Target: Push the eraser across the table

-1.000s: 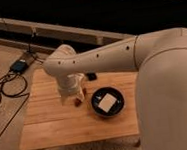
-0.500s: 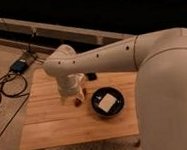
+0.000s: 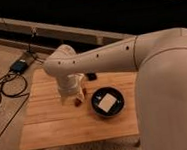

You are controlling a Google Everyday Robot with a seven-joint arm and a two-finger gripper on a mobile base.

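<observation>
The claw (image 3: 69, 98) hung well above the middle of the worktop (image 3: 52, 129), tucked under the wrist of the white arm (image 3: 100, 56), and I could not tell whether it was wide or narrow. Just beside it lay a slim reddish-brown piece (image 3: 79, 102), and past that stood a black bowl (image 3: 94, 104) with a white-and-tan box (image 3: 108, 102) inside. The eraser (image 3: 90, 77) lay near the worktop's far edge, behind the wrist and apart from the claw.
</observation>
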